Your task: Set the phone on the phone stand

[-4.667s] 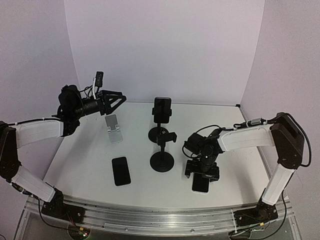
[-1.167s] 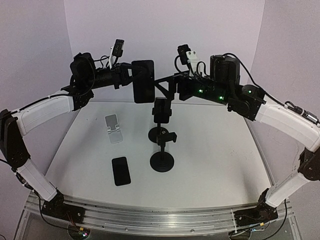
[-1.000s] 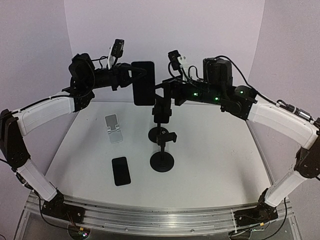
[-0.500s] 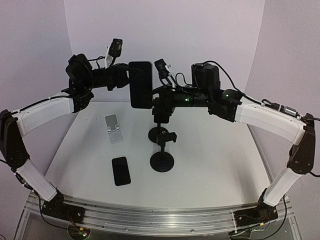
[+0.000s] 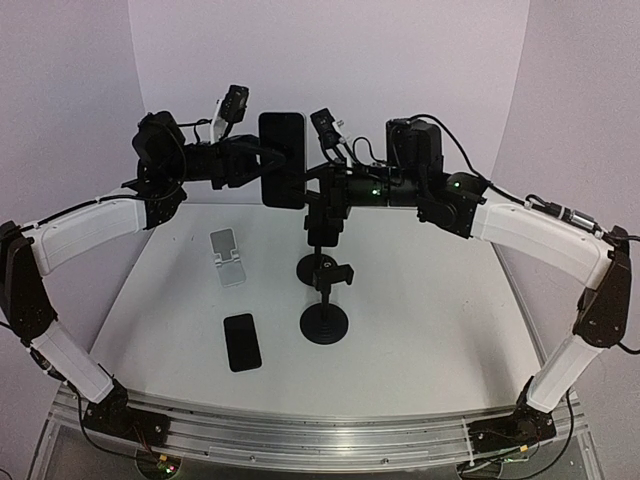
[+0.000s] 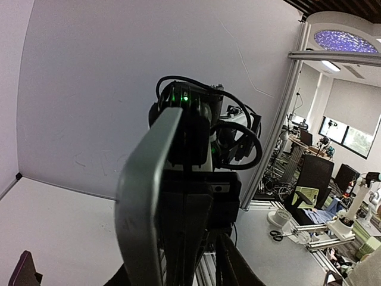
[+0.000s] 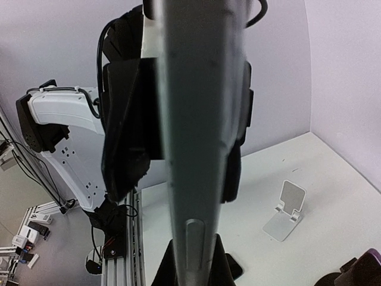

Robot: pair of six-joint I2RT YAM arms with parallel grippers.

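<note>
The dark phone (image 5: 283,160) hangs upright in mid-air above the table's back, passed between both arms. My right gripper (image 5: 310,180) is shut on its right edge; in the right wrist view the phone (image 7: 202,119) rises edge-on out of my right gripper (image 7: 191,265). My left gripper (image 5: 258,165) straddles the phone's left side, jaws slightly open. In the left wrist view the phone (image 6: 146,196) stands edge-on, left of centre, and the left gripper (image 6: 178,268) is mostly hidden. The white folding phone stand (image 5: 228,257) sits on the table below and left, empty, also visible as the stand (image 7: 287,211).
Two black pole stands with clamps stand mid-table, the back one (image 5: 324,222) just under the right gripper, the front one (image 5: 325,322) nearer me. A second black phone (image 5: 241,341) lies flat on the table near the front left.
The right arm moved in from the right and shut on the phone's edge. The left jaws then parted a little. The phone has risen slightly.
</note>
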